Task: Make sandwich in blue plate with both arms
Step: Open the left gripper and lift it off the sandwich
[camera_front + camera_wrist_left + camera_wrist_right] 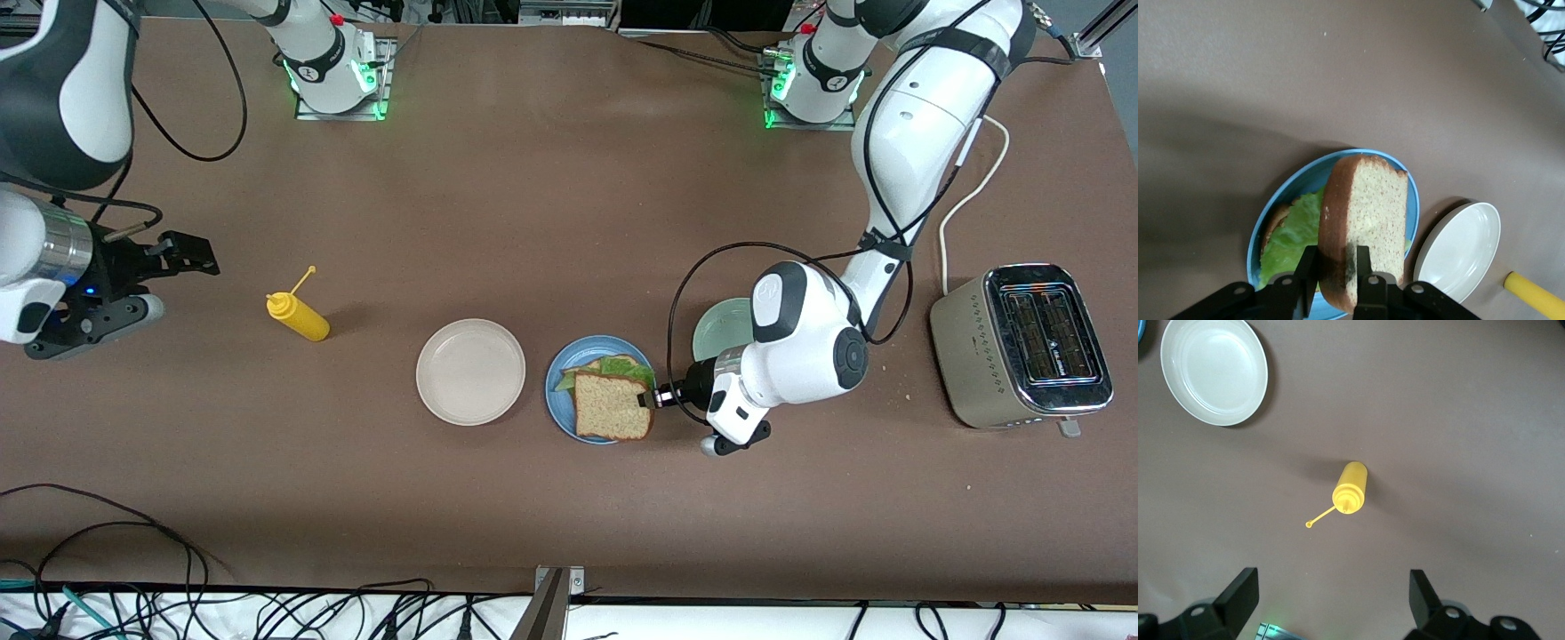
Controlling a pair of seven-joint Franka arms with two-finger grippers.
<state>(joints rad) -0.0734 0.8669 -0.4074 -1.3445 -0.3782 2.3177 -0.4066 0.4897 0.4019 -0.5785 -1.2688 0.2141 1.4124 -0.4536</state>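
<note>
Sandwich (610, 397) sits on the blue plate (558, 404), which lies between the beige-white plate (471, 371) and the pale green plate (718, 325). I see a lower bread slice, a crinkled lettuce leaf (1293, 235) over it, and the top slice (1363, 227) of brown speckled wholegrain bread with a darker crust. In the left wrist view that top slice looks tilted, not yet lying flat.

My left gripper (652, 399) is at the plate's edge toward the left arm's end of the table, its fingers (1363, 264) on either side of the top slice's crust; I judge the grip is loosening, though they look in contact with the bread. To finish well, I would part them fully, let the slice settle square over the lettuce, then draw back without dragging it off the plate.

My right gripper (169, 258) waits over bare table near the yellow mustard bottle (298, 316), fingers wide apart, holding nothing.
</note>
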